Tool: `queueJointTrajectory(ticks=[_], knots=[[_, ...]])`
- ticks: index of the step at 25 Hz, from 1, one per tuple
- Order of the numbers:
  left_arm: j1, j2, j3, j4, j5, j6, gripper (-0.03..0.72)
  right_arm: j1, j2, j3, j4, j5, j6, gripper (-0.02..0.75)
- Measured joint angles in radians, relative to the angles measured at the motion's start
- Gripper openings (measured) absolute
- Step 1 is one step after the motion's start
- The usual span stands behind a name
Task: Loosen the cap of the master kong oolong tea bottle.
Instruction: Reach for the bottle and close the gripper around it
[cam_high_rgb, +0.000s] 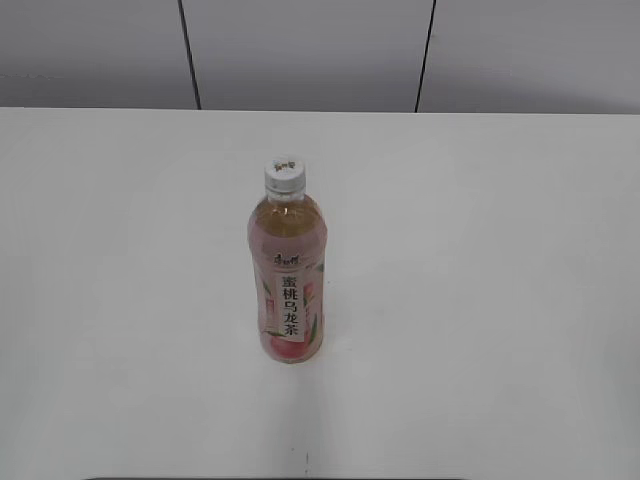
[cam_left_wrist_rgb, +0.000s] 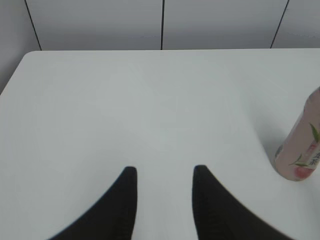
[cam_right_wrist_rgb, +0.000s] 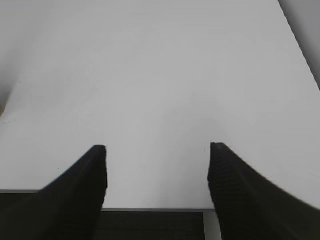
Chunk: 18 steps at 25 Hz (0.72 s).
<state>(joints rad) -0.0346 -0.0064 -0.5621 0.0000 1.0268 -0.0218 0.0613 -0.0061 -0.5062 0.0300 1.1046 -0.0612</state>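
Note:
The master kong oolong tea bottle (cam_high_rgb: 286, 285) stands upright near the middle of the white table (cam_high_rgb: 480, 250), with its pink-and-white label facing the exterior camera. Its white cap (cam_high_rgb: 284, 175) sits on the neck. Neither arm shows in the exterior view. In the left wrist view the bottle's lower part (cam_left_wrist_rgb: 301, 150) shows at the right edge, well to the right of my left gripper (cam_left_wrist_rgb: 164, 172), which is open and empty over bare table. My right gripper (cam_right_wrist_rgb: 157, 149) is open and empty over the table's near edge; only a sliver of the bottle shows at that view's left edge.
A grey panelled wall (cam_high_rgb: 310, 50) stands behind the table's far edge. The table's front edge (cam_right_wrist_rgb: 150, 209) lies just under my right gripper, with a dark surface below it. The table's left corner (cam_left_wrist_rgb: 25, 57) shows in the left wrist view.

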Motion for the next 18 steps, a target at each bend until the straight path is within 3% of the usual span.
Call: queueJointTrajectory(ticks=[18], knots=[[0.000,0.000,0.000,0.000,0.000,0.000,0.240,0.000,0.000,0.000,0.000,0.000,0.000,0.482]])
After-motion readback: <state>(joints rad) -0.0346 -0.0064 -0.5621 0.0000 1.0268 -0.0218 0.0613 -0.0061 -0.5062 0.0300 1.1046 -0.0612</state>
